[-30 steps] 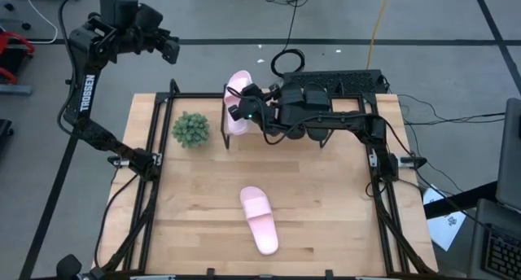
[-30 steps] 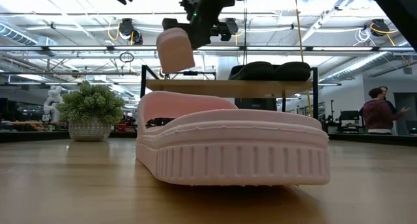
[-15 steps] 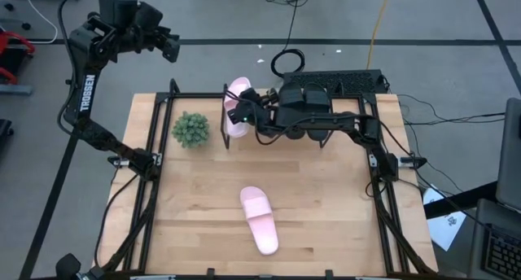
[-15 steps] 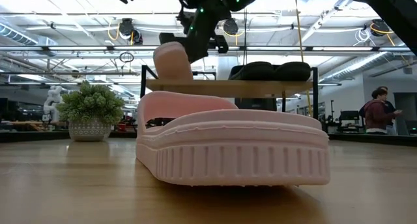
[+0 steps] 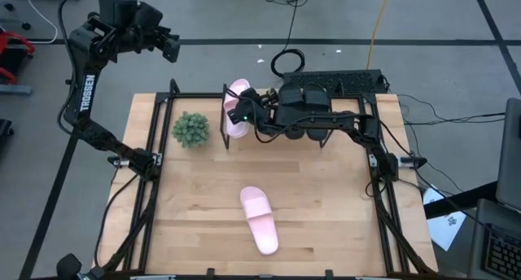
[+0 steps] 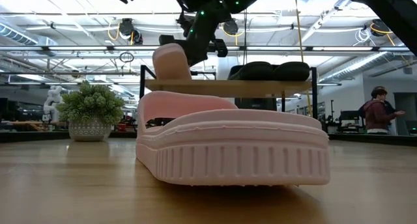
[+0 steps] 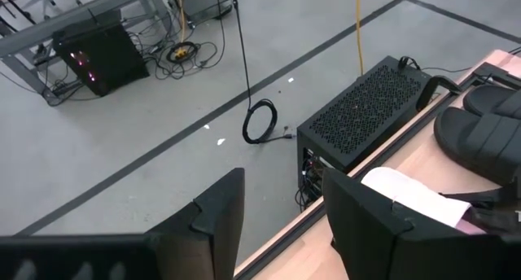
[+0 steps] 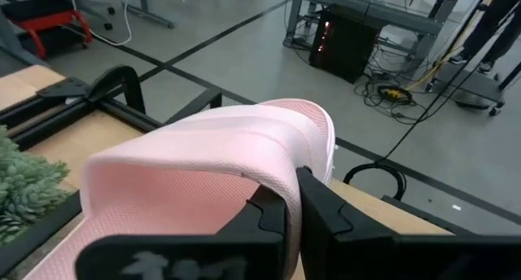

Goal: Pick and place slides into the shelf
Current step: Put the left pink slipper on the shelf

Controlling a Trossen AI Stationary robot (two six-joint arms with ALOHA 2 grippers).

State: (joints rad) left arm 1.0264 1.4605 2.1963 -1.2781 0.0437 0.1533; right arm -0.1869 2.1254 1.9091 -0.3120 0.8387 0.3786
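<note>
Right claw (image 5: 241,111) grips pink slide (image 5: 237,101) above shelf's (image 6: 228,85) end.

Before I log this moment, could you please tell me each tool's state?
Left tool: open, empty, raised beyond the table's far-left corner.
Right tool: shut on pink slide at the shelf.

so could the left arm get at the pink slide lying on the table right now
Probably yes: the pink slide lies alone on the open table, nothing over it, and the left gripper is open and empty, though raised beyond the table's far left corner.
</note>
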